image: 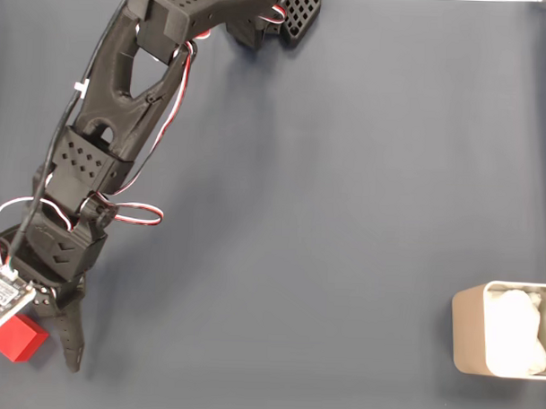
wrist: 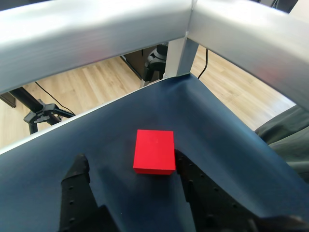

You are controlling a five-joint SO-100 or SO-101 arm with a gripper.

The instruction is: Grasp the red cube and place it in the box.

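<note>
The red cube (image: 19,337) lies on the dark blue mat near the bottom left corner of the fixed view. My gripper (image: 35,351) reaches down to it, open, with one black finger (image: 71,341) just right of the cube. In the wrist view the red cube (wrist: 154,151) rests on the mat between the two fingers of my gripper (wrist: 129,158). It sits against the right finger (wrist: 186,169), and a gap separates it from the left one. The box (image: 470,333), beige with white paper (image: 515,334) inside, stands far off at the right edge.
The dark mat (image: 326,215) stretches bare between the cube and the box. In the wrist view the mat's corner lies close beyond the cube, under silver frame rails (wrist: 120,29). A wooden floor and a black tripod (wrist: 41,113) show past the edge.
</note>
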